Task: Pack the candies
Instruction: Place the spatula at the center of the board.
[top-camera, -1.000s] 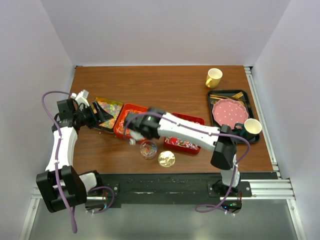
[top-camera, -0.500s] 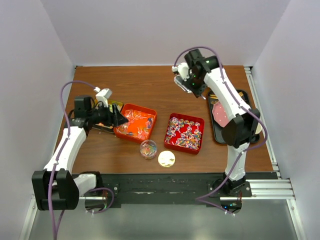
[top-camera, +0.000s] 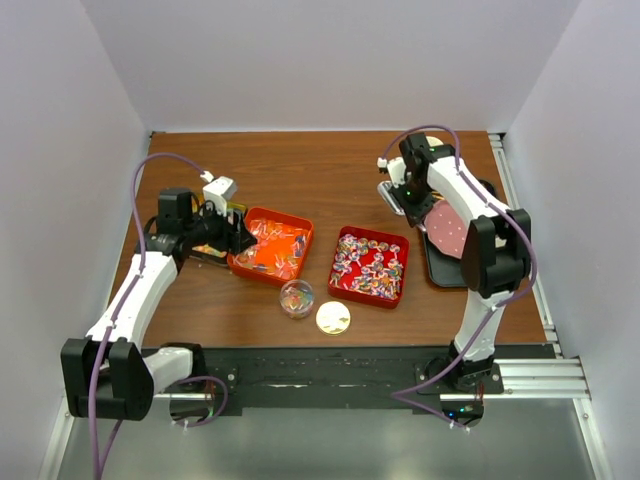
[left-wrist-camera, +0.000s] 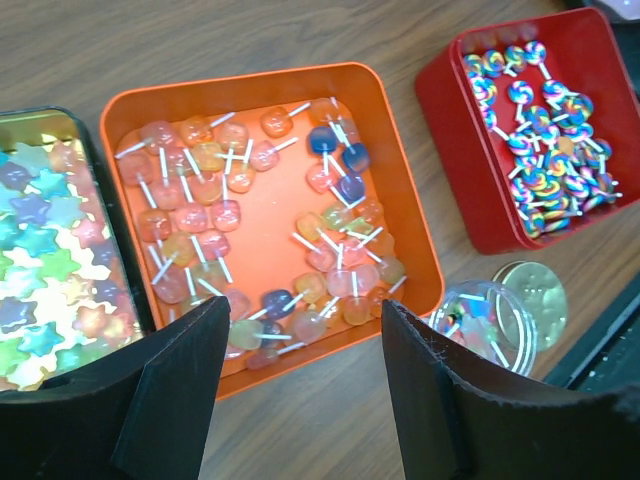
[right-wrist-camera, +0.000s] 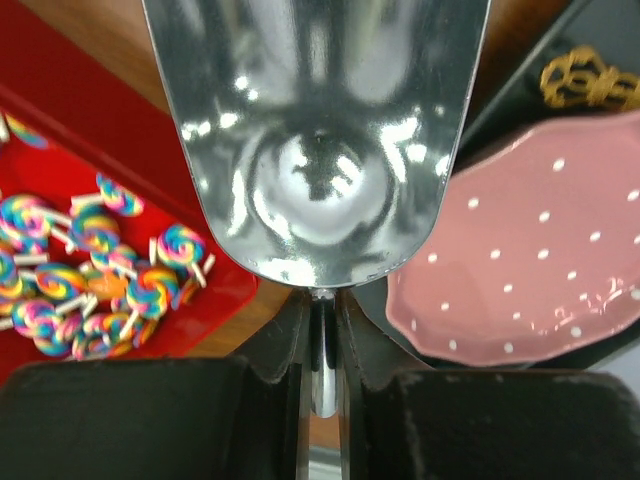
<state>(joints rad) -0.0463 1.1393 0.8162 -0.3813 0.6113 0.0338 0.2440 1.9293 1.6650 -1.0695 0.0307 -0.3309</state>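
No words, labels, brand names, numbers or signs can be read in any view. The round gold metal lid (left-wrist-camera: 540, 295) on the brown wooden table (top-camera: 330, 165) bears a raised pattern, too blurred to tell whether it holds lettering. The clear wrappers of the candies (left-wrist-camera: 225, 215) in the orange square tray (left-wrist-camera: 405, 200) show no legible print.

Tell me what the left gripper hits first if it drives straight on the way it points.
Probably the orange square plastic tray, at its near rim, or the clear-wrapped candies inside it; depth is unclear.
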